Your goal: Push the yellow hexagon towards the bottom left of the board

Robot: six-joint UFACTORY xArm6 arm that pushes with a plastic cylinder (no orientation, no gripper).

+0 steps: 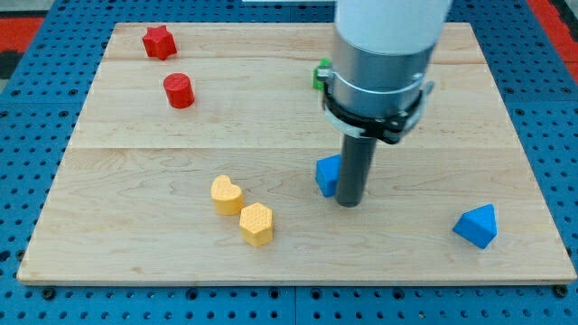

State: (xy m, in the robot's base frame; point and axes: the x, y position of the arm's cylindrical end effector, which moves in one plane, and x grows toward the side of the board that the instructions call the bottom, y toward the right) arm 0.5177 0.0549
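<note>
Task status: judged not complete. Yellow hexagon (256, 224) located low on the wooden board (126, 144), a little to the view's left of centre, near the bottom edge but well apart from the bottom-left corner. Yellow heart (227, 194) positioned just up and to the view's left of the hexagon, touching it or nearly so; exact contact not resolvable. Tip (349, 202) resting on the board to the view's right of the hexagon and slightly higher, apart from it, with bare wood between. No contact with the hexagon at this moment. Small blue block (327, 174) sitting directly against the view's left side of the rod, partly hidden; shape not determinable. End effector: plain rod, no jaws, nothing grasped or clenched; capable of pushing only. Remaining work, as a judgement: bring tip to the hexagon's upper right side, then push down and left across the open lower-left area. Risk: heart lies close to that path and may be carried along. Other items: red star (159, 41) and red cylinder (179, 90) at upper left, green block (320, 75) mostly hidden behind the arm, blue triangular block (477, 226) at lower right. Containers: none present; board flat, no trays, bins or compartments visible.
</note>
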